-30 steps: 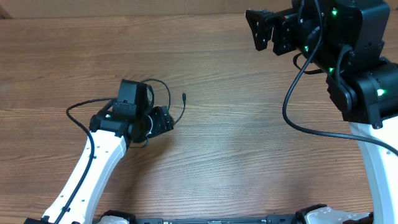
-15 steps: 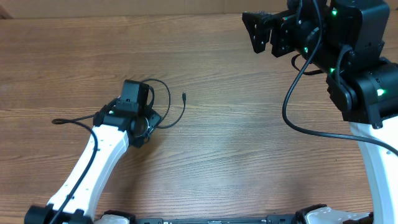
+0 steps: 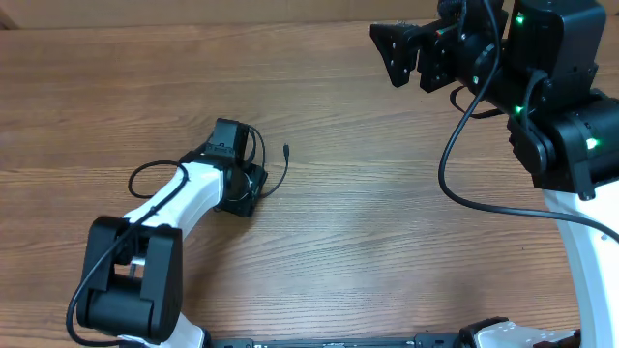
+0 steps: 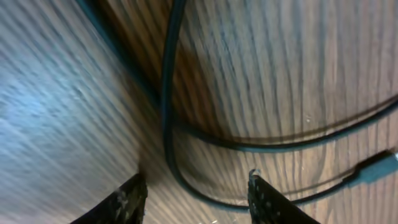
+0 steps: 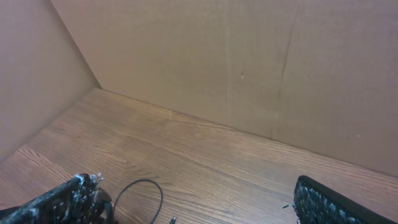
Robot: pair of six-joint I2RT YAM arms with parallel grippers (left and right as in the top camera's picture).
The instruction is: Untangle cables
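Note:
A thin black cable (image 3: 262,147) lies looped on the wooden table left of centre, with its plug tip (image 3: 286,150) free to the right. My left gripper (image 3: 250,186) is low over the loop. In the left wrist view its fingers (image 4: 196,194) are open, and the cable (image 4: 166,118) curves on the wood between them, with the plug (image 4: 376,167) at the right. My right gripper (image 3: 404,50) is open and empty, raised at the back right, far from the cable. The right wrist view shows its open fingers (image 5: 196,202) and the cable loop (image 5: 148,183) far below.
A thicker black cable (image 3: 145,174) belonging to the left arm arcs out beside it. The right arm's own thick cable (image 3: 447,164) hangs over the table at the right. Brown cardboard walls (image 5: 249,74) close off the back.
My left arm has swung round, its elbow now lower left, and its gripper has shifted slightly right over the cable loop. My right gripper has drifted a little to the left.

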